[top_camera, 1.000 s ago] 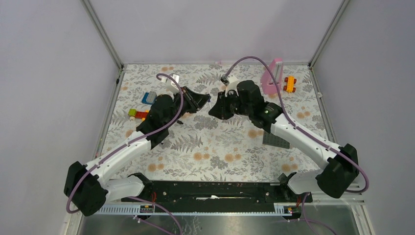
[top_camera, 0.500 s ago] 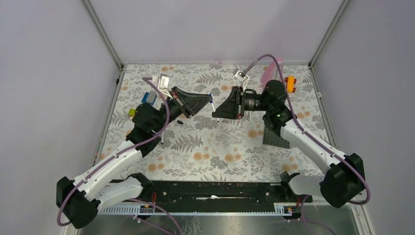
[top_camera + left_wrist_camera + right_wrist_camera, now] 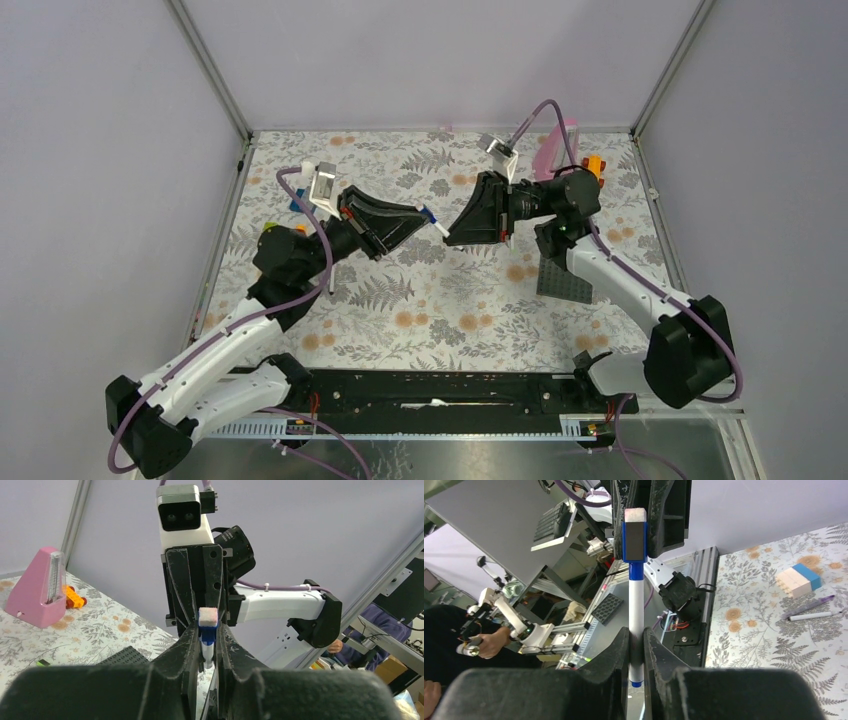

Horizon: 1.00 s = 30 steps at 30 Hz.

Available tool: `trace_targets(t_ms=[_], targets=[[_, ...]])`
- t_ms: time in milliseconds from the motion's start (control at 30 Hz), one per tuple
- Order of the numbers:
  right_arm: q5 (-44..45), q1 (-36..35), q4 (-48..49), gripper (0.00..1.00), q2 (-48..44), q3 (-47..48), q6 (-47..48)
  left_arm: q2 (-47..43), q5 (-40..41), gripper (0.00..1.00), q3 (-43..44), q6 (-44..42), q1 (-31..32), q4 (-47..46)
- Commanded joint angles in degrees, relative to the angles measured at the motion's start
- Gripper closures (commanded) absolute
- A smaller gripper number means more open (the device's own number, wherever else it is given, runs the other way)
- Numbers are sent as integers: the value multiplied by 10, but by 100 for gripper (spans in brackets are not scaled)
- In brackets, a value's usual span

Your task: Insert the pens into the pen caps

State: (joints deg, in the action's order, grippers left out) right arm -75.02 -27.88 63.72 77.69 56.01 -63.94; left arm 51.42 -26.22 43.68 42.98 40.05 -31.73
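- L gripper (image 3: 207,638): fingers pressed in on the blue cap (image 3: 634,541), pinching its sides. Cap's pale end points up, open end faces down the barrel.
- R gripper (image 3: 636,639): squeezed tight on the pen (image 3: 636,605), low on the white barrel near the blue band at its tail. That leaves the upper length free to go into the cap.
- Both are held in the air over the floral table (image 3: 440,320), mid-workspace, fingertips facing each other. Nothing touches the surface, so prob. either arm can correct alignment freely.
- Pen + cap sit on one line in R wrist view. Cap is over the tip end, w/ a narrow blue neck showing just below it.
- Judgement: prob. not fully seated yet; can't confirm from these views.
- Step in hand, as I read it: pushing pen and cap together along their shared axis.
- Risk: R grip is far from the joint and the barrel is thin, so an off-axis push could bend it or make it slip.
- Elsewhere on the table: another pen (image 3: 816,615) lies just beside a lilac stick (image 3: 809,605), near a white/blue block (image 3: 799,580). Prob. waiting its turn.
- Under R arm: dark baseplate (image 3: 565,280), flat on the table, not involved.
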Motion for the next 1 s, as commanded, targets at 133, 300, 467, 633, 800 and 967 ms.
trace_targets(t_ms=[133, 300, 467, 633, 800, 967], targets=[[274, 4, -316, 100, -84, 78, 294, 22, -66, 100, -43, -10, 22, 180], [424, -8, -479, 100, -98, 116, 377, 14, -9, 100, -38, -13, 23, 219], [542, -59, -592, 100, -94, 161, 457, 13, 69, 100, -24, -18, 27, 269], [667, -147, -674, 100, -66, 222, 528, 25, 104, 100, -17, -11, 28, 294], [746, -175, -696, 100, -44, 243, 549, 28, 147, 100, -9, -3, 28, 330], [805, -192, -711, 100, -27, 245, 566, 44, 173, 100, 11, 12, 28, 365]])
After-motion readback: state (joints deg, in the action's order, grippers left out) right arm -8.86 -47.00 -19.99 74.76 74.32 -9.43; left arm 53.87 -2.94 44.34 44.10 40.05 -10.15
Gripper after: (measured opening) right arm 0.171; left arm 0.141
